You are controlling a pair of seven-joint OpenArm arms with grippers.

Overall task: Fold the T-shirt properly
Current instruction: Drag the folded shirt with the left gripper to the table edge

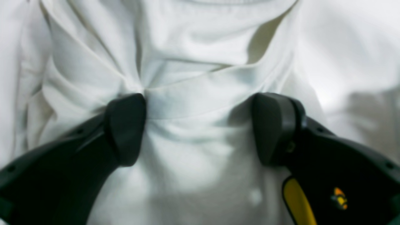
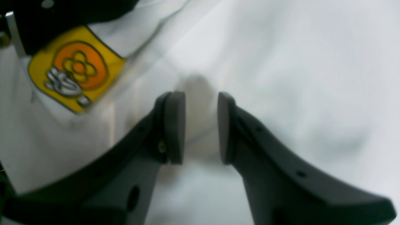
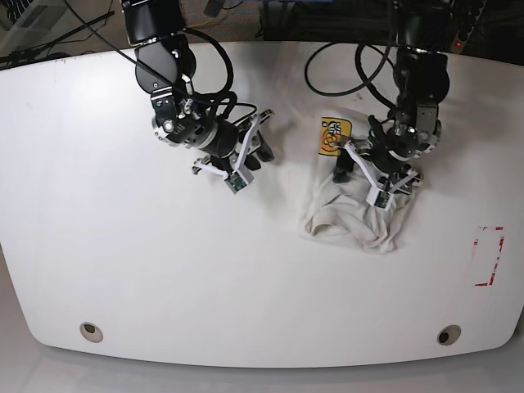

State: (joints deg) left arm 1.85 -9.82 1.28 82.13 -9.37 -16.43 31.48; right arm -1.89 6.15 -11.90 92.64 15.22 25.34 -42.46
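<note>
The T-shirt (image 3: 360,221) lies crumpled in a small heap right of the table's middle. Its yellow graphic with an orange flower shows. My left gripper (image 3: 378,178) is down on the heap's far side. In the left wrist view the left gripper (image 1: 200,100) is wide open, with bunched T-shirt (image 1: 200,62) folds between its fingertips and a ribbed edge near the top. My right gripper (image 3: 244,160) is over bare table, left of the heap and apart from it. In the right wrist view the right gripper (image 2: 201,93) has its pads a narrow gap apart, with nothing clearly between them.
The white table (image 3: 123,246) has a red outline mark (image 3: 489,255) near its right edge and two round holes (image 3: 90,332) along the front. The T-shirt's yellow graphic with an orange flower (image 3: 334,135) lies beside the left gripper and also shows in the right wrist view (image 2: 75,67). Cables hang behind both arms.
</note>
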